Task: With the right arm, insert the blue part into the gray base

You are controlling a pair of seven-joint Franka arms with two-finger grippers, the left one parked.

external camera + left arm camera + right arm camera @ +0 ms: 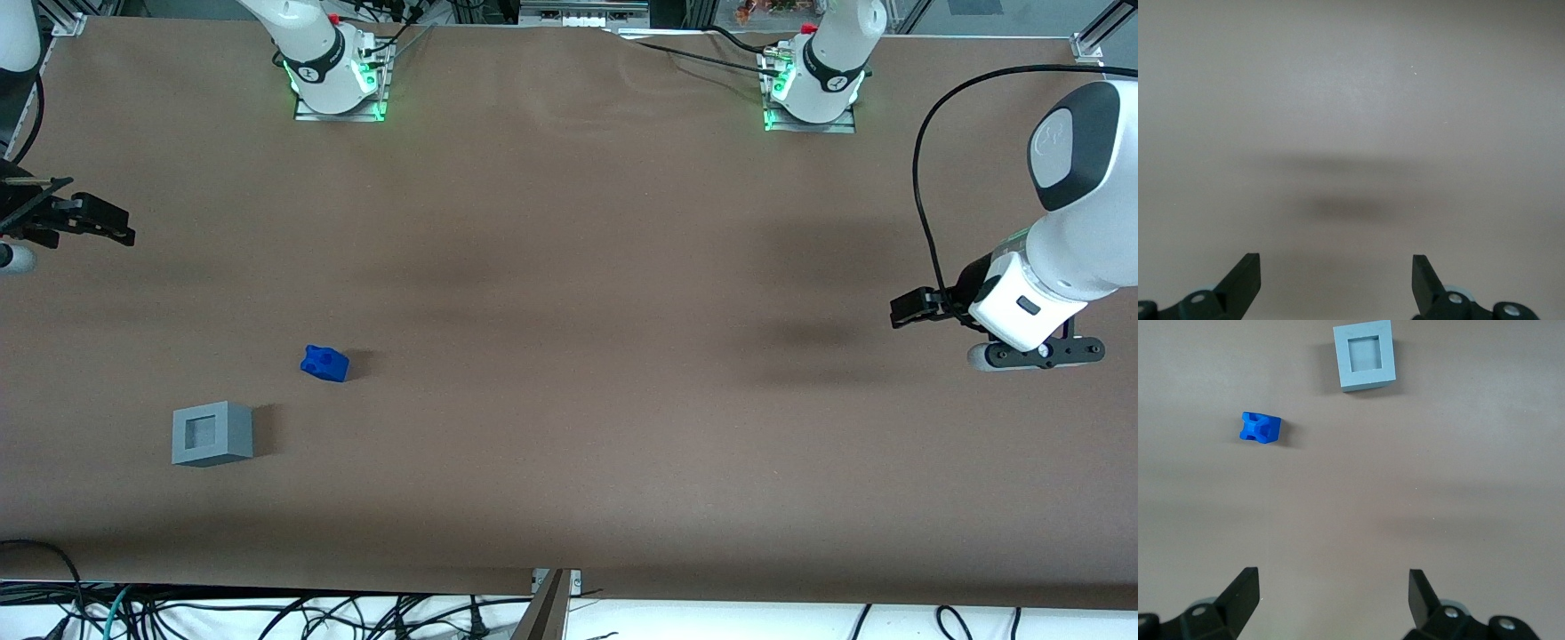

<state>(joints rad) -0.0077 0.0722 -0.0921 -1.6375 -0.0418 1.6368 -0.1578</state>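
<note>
Front view shows the brown table (569, 293) filling most of the frame, with the blue part (324, 363) lying in the lower left of the picture, resting on the tabletop with nothing touching it. Its long axis runs roughly across the frame, tilted slightly so the end toward the picture's right sits a little lower, and a notch shows on its upward face. The gray base (212, 433) stands upright lower in the picture and nearer the front camera than the blue part, the two near each other but clearly apart; its square recess faces up and holds nothing. The gripper (84, 220) of the right arm (18, 133) hangs at the left edge of the frame, in its upper half, well apart from both pieces and farther from the front camera than they are. In the right wrist view the gripper (1333, 597) has its two black fingers (1241, 597) spread wide with only bare table between them, gripping nothing. That view also shows the blue part (1260, 429) with a notched face turned up and its longer side lying across the picture, and the gray base (1365, 355) sits square-on with its recess open, the two pieces separated by bare tabletop
</note>
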